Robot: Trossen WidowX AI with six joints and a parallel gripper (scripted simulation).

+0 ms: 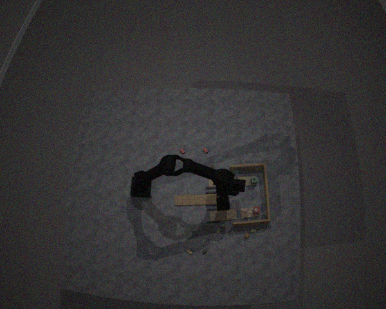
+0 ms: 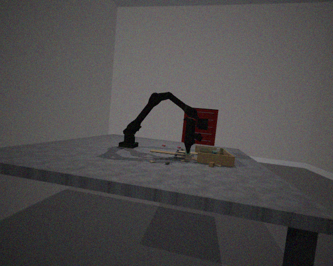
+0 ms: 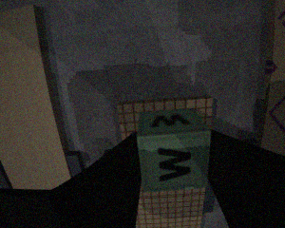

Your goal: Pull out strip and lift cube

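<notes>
A green cube (image 3: pixel 149 161) marked W sits on the far end of the grid-patterned strip (image 1: pixel 190 200) (image 3: pixel 173 214). That strip lies in one piece, drawn out of the walled tray (image 1: pixel 267 196) (image 2: pixel 215 160). My gripper (image 1: pixel 223 208) (image 2: pixel 187 152) (image 3: pixel 168 137) points down and is shut on the W cube, one finger on each side. The cube is still at the strip. The plain strip (image 3: pixel 24 95) lies to the left in the wrist view. The zigzag strip (image 1: pixel 222 215) (image 3: pixel 281 114) lies to the right, with a gap before its far piece (image 1: pixel 246 213). In the top view the arm hides the W cube.
In the tray, another green cube (image 1: pixel 254 180) is on a plain strip piece (image 1: pixel 246 181), and a red cube (image 1: pixel 256 210) is on the zigzag piece. Two red blocks (image 1: pixel 182 151) (image 1: pixel 205 150) lie behind the arm. Several small blocks (image 1: pixel 246 235) (image 1: pixel 190 252) lie in front.
</notes>
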